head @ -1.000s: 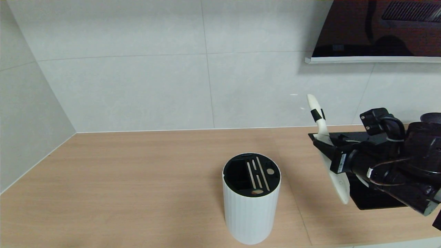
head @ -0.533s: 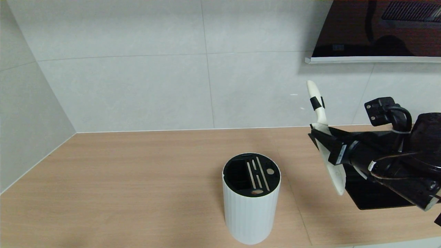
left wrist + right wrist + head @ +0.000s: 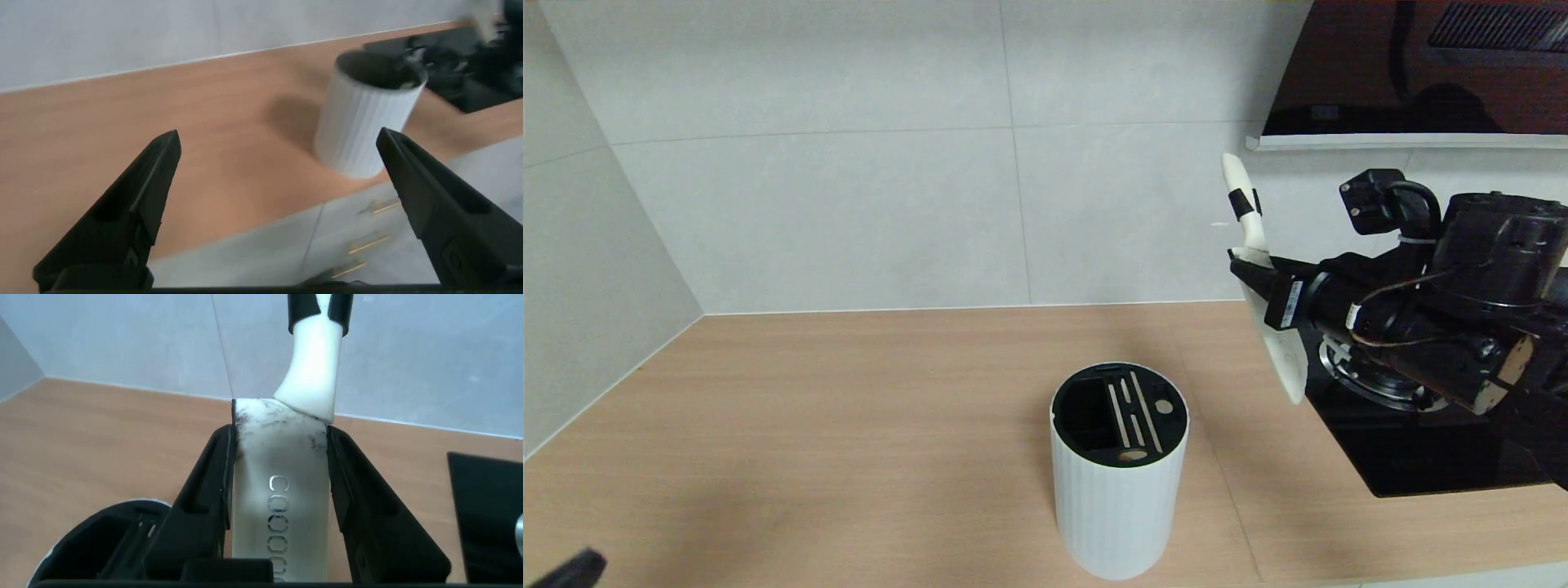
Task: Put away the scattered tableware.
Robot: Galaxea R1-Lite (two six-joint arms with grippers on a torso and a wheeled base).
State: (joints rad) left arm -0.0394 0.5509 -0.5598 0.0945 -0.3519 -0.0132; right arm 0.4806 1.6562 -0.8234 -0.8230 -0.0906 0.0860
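My right gripper [image 3: 1262, 282] is shut on a white spatula [image 3: 1270, 322] with a black band on its handle. It holds the spatula nearly upright in the air, above the counter's right part, to the right of and higher than the white ribbed utensil holder [image 3: 1117, 482]. In the right wrist view the spatula [image 3: 282, 498] sits clamped between the black fingers [image 3: 200, 506], and the utensil holder's black slotted top [image 3: 122, 539] lies below it. My left gripper [image 3: 278, 204] is open, held out past the counter's front edge, with the utensil holder [image 3: 368, 114] farther off on the counter.
A black cooktop [image 3: 1413, 433] with a burner lies on the wooden counter [image 3: 849, 408] at the right, under my right arm. A dark range hood [image 3: 1421, 73] hangs on the tiled wall above it. White cabinet drawers [image 3: 343, 245] run below the counter edge.
My right gripper has risen and shifted left with the spatula, uncovering the burner on the cooktop. A dark tip of the left arm has come into the lower left corner.
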